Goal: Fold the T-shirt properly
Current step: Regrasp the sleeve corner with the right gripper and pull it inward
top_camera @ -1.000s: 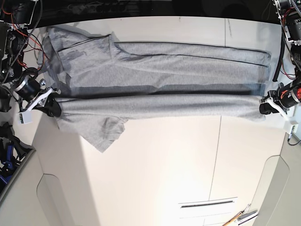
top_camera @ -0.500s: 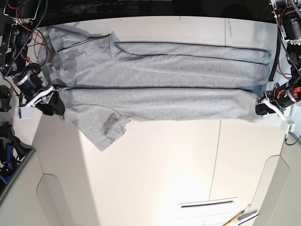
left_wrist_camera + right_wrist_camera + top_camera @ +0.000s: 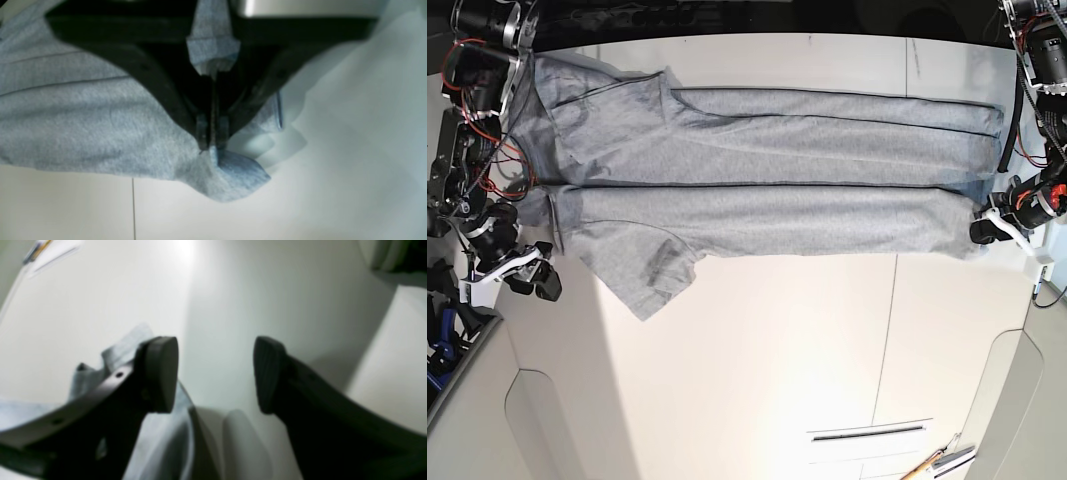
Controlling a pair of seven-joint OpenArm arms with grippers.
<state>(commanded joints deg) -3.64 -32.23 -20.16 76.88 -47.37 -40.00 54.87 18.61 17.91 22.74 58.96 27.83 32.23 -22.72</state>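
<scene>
The T-shirt (image 3: 767, 180) lies spread flat along the far part of the white bench (image 3: 757, 380), folded lengthwise so that a long crease runs across its middle from one end effector toward the other. One short sleeve (image 3: 652, 275) sticks out from the near edge of the cloth, close to the right end effector's side.

The left end effector (image 3: 212, 141) is closed tight on the T-shirt: in the left wrist view its two black fingers (image 3: 200, 128) meet with only a thin layer of grey fabric pinched between them, and a small bunched corner of cloth (image 3: 233, 176) bulges out just past the fingertips, resting on the bench. More of the shirt spreads away to one side of the fingers, and a narrow strip of fabric rises up between the finger arms toward the camera. In the base view this end effector (image 3: 983, 230) sits at the end of the shirt, touching its corner.

The right end effector (image 3: 215, 375) is spread wide and holds nothing. Its two dark pads (image 3: 163, 373) stand well apart with bare bench between them. A fold of the grey shirt (image 3: 160, 440) lies beneath and just beside one finger. In the base view this end effector (image 3: 537, 280) hovers just off the shirt's edge, near the sleeve.
</scene>
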